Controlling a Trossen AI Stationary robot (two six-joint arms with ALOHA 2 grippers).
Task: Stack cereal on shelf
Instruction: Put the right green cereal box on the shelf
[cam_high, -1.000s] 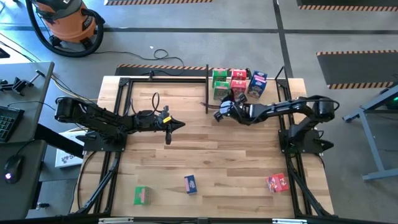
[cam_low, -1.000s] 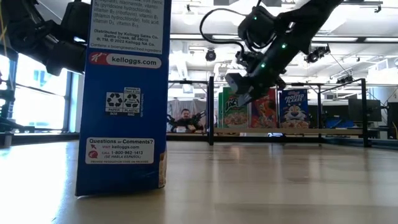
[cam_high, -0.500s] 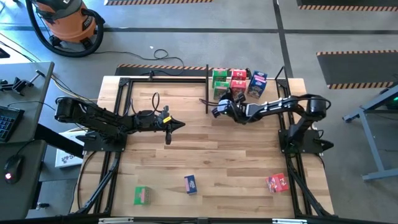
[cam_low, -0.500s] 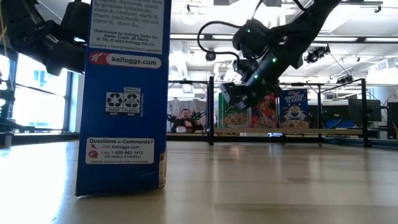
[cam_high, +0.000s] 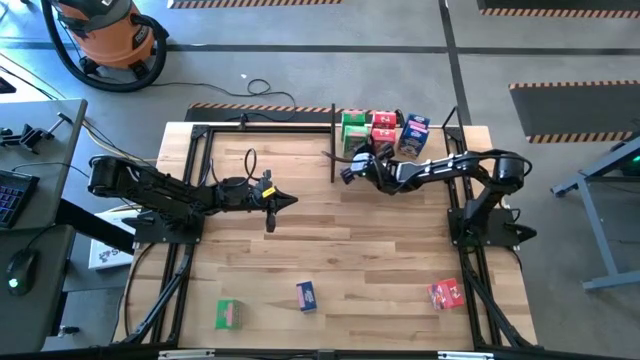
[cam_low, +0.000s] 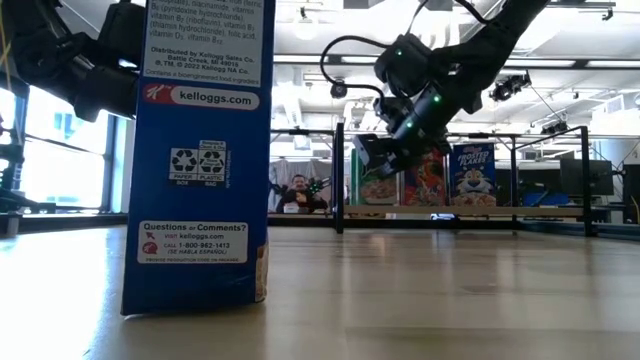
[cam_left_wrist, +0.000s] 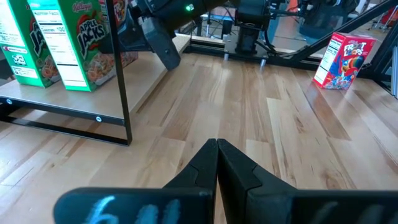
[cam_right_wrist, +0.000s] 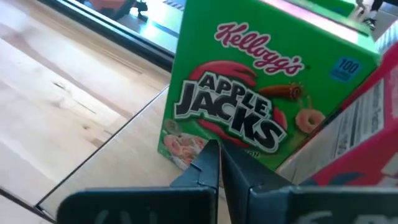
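Note:
Several cereal boxes stand on the black rod shelf (cam_high: 333, 140) at the table's far edge: two green (cam_high: 354, 133), two red (cam_high: 384, 130) and two blue (cam_high: 413, 134). My right gripper (cam_high: 346, 174) is shut and empty, its tips just in front of a green Apple Jacks box (cam_right_wrist: 249, 112) on the shelf. My left gripper (cam_high: 288, 201) is shut and empty, hovering over the table's middle left. A green box (cam_high: 228, 314), a blue box (cam_high: 307, 296) and a red box (cam_high: 446, 293) rest on the table near its near edge. My right gripper's shut fingertips (cam_right_wrist: 210, 152) point slanting down at the lower front of the green box (cam_right_wrist: 186, 146) from the table's near side. I cannot tell whether they touch it.
The shelf's tall divider post (cam_left_wrist: 118, 68) stands just left of the green boxes. The blue box (cam_low: 195, 150) fills the low view's left. Black base frames run along both table sides (cam_high: 190, 190). Bare wood lies mid-table.
My right gripper has gone toward the table's far edge and a little left, sinking lower, up to the green boxes on the shelf.

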